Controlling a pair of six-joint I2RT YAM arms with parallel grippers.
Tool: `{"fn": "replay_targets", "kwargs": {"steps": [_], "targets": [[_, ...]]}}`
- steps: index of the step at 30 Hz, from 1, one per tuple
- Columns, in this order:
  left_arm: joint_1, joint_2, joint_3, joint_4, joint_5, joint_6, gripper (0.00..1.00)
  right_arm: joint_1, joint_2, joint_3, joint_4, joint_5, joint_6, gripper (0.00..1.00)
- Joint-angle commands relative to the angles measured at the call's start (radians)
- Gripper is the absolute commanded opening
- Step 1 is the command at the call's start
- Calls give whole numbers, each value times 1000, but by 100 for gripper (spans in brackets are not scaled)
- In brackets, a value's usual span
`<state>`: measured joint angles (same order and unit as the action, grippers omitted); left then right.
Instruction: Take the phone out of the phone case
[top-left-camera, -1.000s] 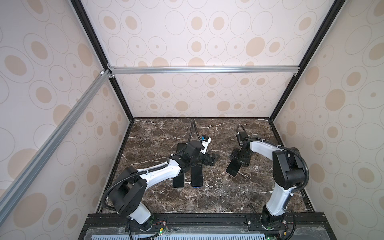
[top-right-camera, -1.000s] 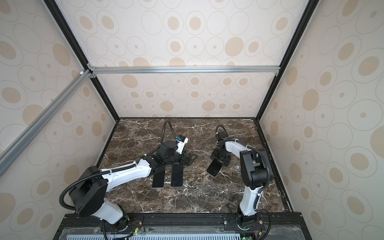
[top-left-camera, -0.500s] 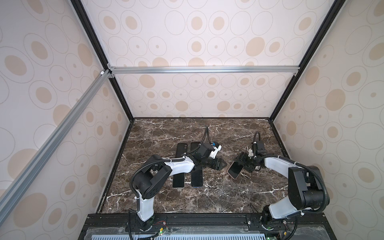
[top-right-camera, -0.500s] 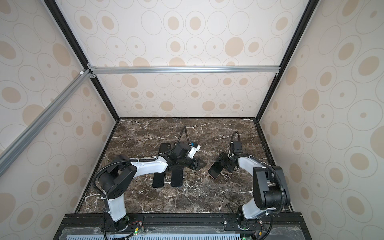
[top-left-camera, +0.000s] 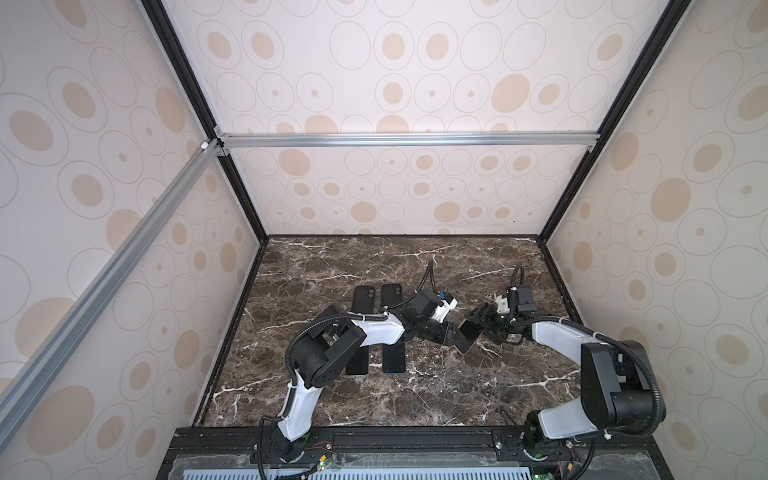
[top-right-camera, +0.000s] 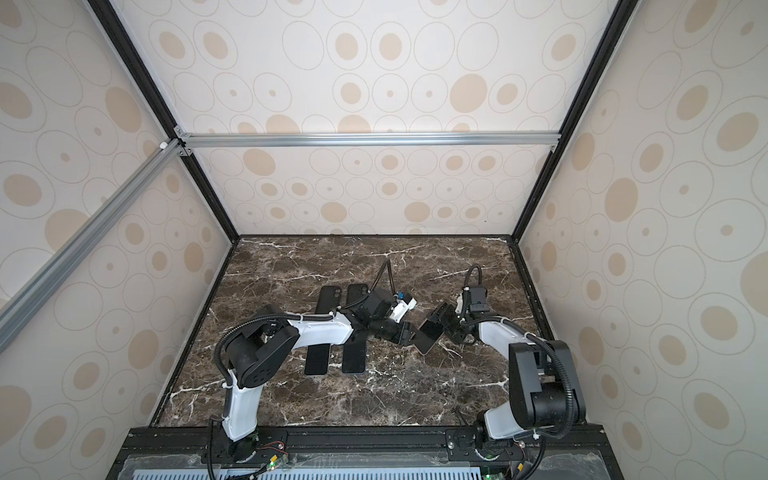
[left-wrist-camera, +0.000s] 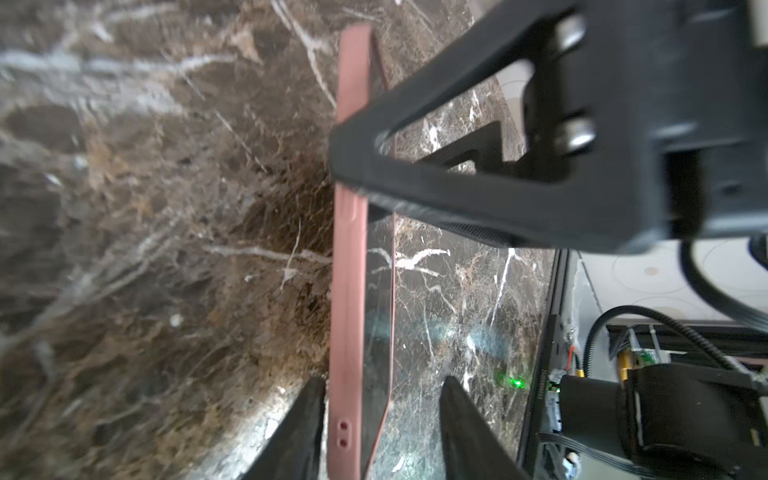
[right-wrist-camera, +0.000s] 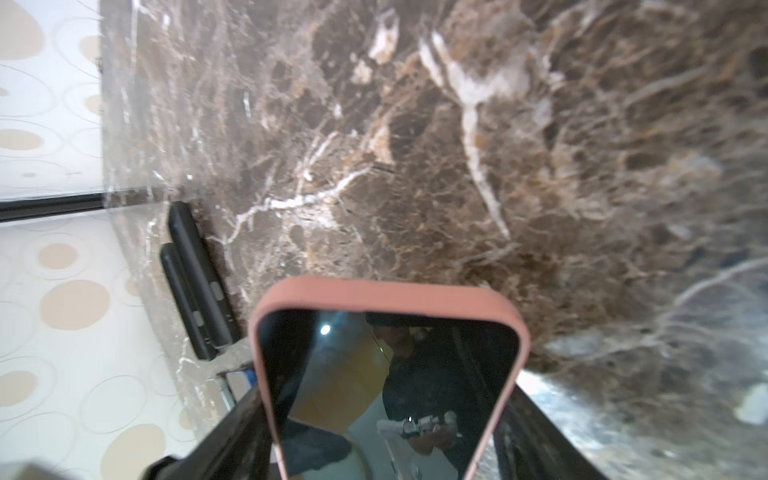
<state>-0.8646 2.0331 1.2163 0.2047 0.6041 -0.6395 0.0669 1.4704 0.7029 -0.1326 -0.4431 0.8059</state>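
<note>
Right wrist view: my right gripper (right-wrist-camera: 386, 399) is clamped on the long edges of the pink phone case (right-wrist-camera: 390, 293). The phone (right-wrist-camera: 386, 374) is seated inside, dark screen toward the camera. Both top views show it held tilted above the marble table (top-left-camera: 415, 399), between my arms. Left wrist view: my left gripper (left-wrist-camera: 378, 415) straddles one end of the case, jaws partly open. One finger (left-wrist-camera: 299, 432) is just beside the case back, the other apart from the screen. Four black slabs (top-left-camera: 394, 357) lie flat under my left arm.

High frontal stereo pair; close wrist views
</note>
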Motion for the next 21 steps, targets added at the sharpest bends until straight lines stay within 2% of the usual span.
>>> {"fn": "replay_targets", "kwargs": {"steps": [1, 11, 13, 16, 21], "targets": [[-9, 11, 32, 24, 27, -23, 36, -1, -35, -10, 56, -49, 63, 63], [-9, -15, 25, 35, 10, -2, 3, -2, -74, 12, 21, -51, 66, 66], [-5, -29, 30, 26, -4, 14, 0, -3, -99, 25, -6, -40, 52, 74], [5, -69, 42, 4, -33, 46, 0, -2, -181, 50, -66, 7, 18, 98], [38, -192, 56, -39, -97, 126, 0, -3, -394, 106, -164, 184, -65, 100]]}}
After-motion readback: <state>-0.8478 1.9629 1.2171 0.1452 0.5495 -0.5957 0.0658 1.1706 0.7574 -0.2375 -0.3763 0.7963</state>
